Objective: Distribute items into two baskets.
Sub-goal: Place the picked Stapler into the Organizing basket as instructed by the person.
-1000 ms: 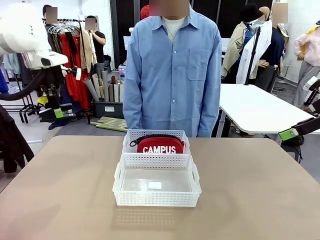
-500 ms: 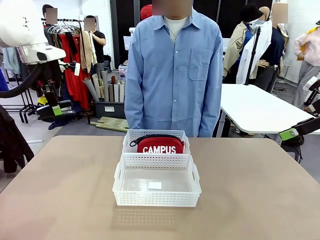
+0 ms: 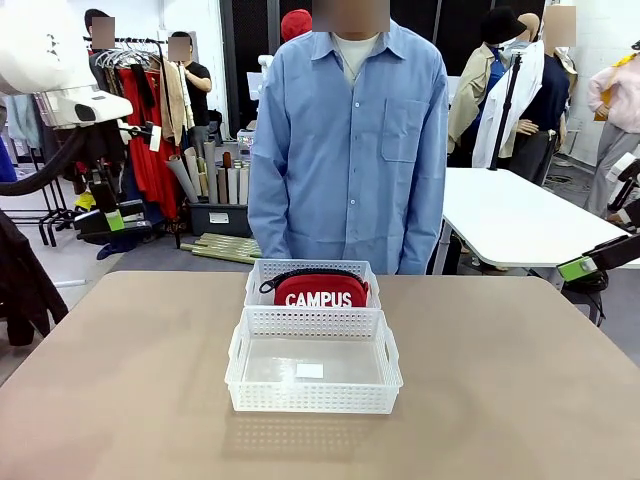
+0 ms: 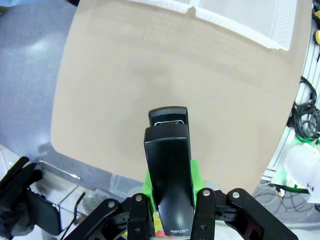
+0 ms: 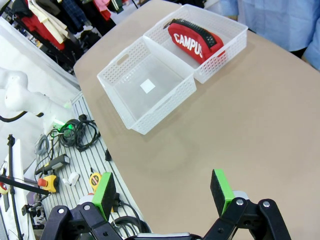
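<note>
We see the black stapler point(image 4: 167, 175) clamped in our left tool point(image 4: 169, 200), up above the surface point(image 4: 150, 100). Right tool point(image 5: 165, 195) gapes wide with nothing in it. The red pouch point(image 3: 321, 290) sits in the far basket point(image 3: 262, 272); the near basket point(image 3: 312, 404) just holds a white tag.

Bright even indoor light, sharp, wide-angle wrist distortion

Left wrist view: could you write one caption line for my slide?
Left gripper shut on a black stapler, above the tan table.
</note>
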You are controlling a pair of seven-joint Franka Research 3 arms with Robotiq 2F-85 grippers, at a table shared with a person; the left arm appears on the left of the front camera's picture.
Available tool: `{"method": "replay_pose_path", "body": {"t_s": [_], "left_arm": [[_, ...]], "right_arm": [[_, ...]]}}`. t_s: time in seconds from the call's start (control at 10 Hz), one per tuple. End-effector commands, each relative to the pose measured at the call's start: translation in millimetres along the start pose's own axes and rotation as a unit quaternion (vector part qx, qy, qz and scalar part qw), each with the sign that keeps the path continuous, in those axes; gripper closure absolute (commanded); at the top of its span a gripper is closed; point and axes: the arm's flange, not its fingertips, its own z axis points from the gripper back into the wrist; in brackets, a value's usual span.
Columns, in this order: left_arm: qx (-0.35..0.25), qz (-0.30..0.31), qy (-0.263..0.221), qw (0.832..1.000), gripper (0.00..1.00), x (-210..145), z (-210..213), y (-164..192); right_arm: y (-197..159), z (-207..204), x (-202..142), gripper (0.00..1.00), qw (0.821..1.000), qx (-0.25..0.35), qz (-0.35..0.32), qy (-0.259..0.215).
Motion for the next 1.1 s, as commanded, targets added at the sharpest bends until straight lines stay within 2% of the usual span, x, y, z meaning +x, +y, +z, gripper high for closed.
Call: {"method": "replay_pose_path", "body": {"t_s": [0.0, 1.0], "left_arm": [[0.004, 0.002, -0.002, 1.000, 0.95, -1.0, 4.1, 1.4], [0.004, 0.002, -0.002, 1.000, 0.95, -1.0, 4.1, 1.4]], "right_arm": [[0.7, 0.0, 1.3, 0.00, 1.000, 0.003, 0.002, -0.006], [0.7, 0.0, 1.3, 0.00, 1.000, 0.003, 0.002, -0.006]]}}
